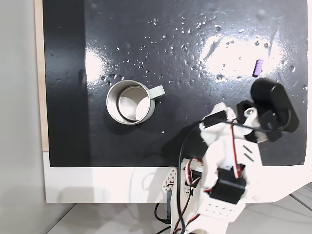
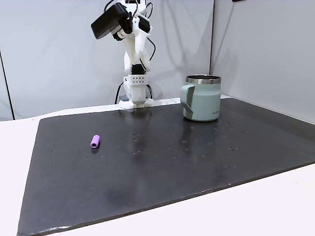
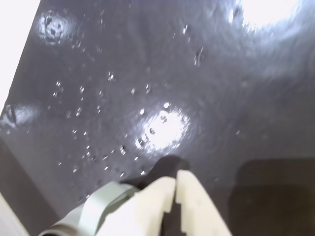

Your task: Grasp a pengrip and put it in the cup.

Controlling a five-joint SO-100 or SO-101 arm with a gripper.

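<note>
The pengrip (image 1: 258,67), a tiny light-purple ribbed cylinder, lies flat on the black mat at the upper right in a fixed view, and left of centre (image 2: 95,141) in another fixed view. The cup (image 1: 129,102), a silvery mug with a pale side handle, stands upright and empty at centre left; it also stands at the far right of the mat (image 2: 203,98). My gripper (image 3: 175,179) enters the wrist view from the bottom, its cream fingers shut with nothing between them. It hangs high above the mat, apart from both things. The arm (image 1: 229,146) is folded near its base.
The black mat (image 1: 195,29) is glossy and dotted with small droplets. White table (image 1: 122,185) borders it near the arm's base (image 2: 135,91). A blurred pale grey curved shape (image 3: 93,206) sits beside the fingers in the wrist view; I cannot tell what it is.
</note>
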